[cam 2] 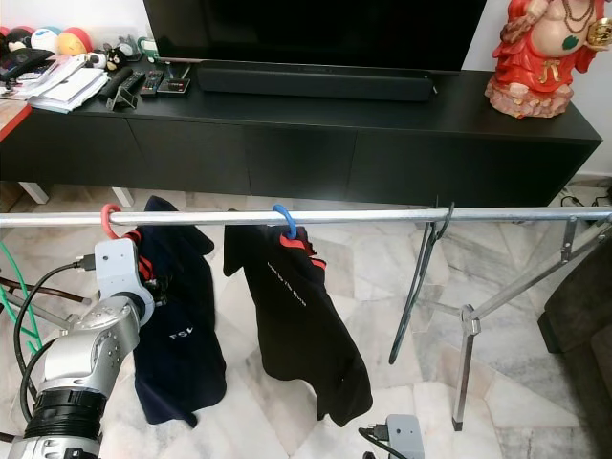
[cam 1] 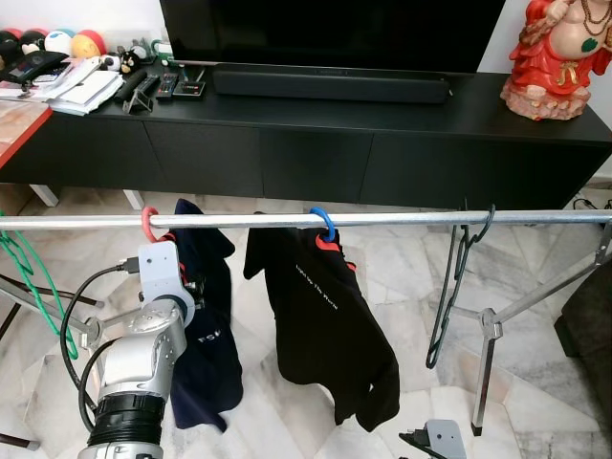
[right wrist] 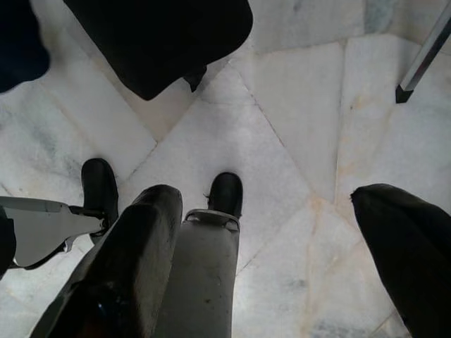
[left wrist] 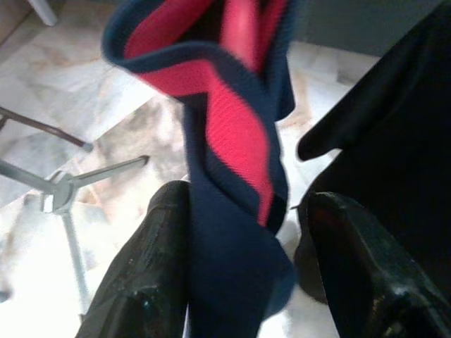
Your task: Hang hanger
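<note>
Pale marble floor tiles run beneath a long black low cabinet, which carries a dark television screen, a black soundbar, several remote controls, a stack of papers and a red seated figurine.

A horizontal silver metal rail spans the scene in front of the cabinet, supported on angled metal legs.

Items on the rail, from the robot's left to its right:
- A red plastic hanger hooked over the rail, carrying a navy blue garment with red lining.
- A blue plastic hanger hooked over the rail, carrying a black T-shirt with small white lettering.
- A bare black wire hanger, hanging well apart from the T-shirt.

Green plastic hangers hang at the far left end.

The left gripper is raised just below the rail — its silver arm stands directly in front of the navy garment. In the left wrist view its two black fingers are spread, with a fold of the navy and red fabric lying between them; one finger touches the cloth, the other stands apart from it.

The right gripper hangs low, pointing at the floor, fingers spread and holding nothing. The robot's black feet are seen beyond it.
</note>
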You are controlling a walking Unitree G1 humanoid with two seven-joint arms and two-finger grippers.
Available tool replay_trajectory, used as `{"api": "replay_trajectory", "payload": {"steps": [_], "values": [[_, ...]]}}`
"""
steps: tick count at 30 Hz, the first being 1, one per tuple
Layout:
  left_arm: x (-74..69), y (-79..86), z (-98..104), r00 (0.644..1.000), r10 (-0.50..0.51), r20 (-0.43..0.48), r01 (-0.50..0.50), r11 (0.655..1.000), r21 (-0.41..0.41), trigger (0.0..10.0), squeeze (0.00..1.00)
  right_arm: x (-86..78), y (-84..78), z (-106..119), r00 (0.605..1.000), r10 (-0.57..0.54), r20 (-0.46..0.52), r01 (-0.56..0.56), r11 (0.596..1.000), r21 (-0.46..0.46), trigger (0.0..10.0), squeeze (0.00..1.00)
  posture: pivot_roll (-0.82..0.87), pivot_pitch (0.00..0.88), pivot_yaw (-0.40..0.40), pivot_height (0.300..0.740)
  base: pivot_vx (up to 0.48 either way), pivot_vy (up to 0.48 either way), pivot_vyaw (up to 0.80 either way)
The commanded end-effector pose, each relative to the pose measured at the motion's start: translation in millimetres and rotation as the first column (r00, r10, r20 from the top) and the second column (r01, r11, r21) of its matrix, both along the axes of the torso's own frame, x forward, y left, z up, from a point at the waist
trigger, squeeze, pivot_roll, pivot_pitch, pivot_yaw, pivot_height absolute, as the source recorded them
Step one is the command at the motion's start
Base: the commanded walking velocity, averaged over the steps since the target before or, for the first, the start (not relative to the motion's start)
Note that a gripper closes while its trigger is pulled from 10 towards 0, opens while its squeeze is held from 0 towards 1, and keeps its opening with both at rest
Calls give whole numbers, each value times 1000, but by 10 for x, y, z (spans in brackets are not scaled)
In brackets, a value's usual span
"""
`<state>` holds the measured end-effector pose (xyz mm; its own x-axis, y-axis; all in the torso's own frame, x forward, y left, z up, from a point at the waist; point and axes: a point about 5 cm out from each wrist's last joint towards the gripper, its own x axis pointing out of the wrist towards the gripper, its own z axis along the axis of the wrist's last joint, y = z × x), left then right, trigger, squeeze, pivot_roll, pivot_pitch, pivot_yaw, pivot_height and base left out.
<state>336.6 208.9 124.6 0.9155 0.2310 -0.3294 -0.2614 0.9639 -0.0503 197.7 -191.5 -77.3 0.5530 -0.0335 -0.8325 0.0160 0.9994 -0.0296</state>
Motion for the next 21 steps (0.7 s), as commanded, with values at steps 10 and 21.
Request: {"api": "replay_trajectory", "payload": {"steps": [10,21], "values": [[108,59,56,999,9,49,-9,1000,-6,0,0,-67,-4,-36,1000,-15,-24,15,1000,5,10000,0,10,142,-6,740,0,0,0],[108,-40,-32,999,-34,24,35,999,-29,0,0,-59,-7,-31,999,-20,-25,20,1000,5,10000,0,6,153,-7,740,0,0,0]]}}
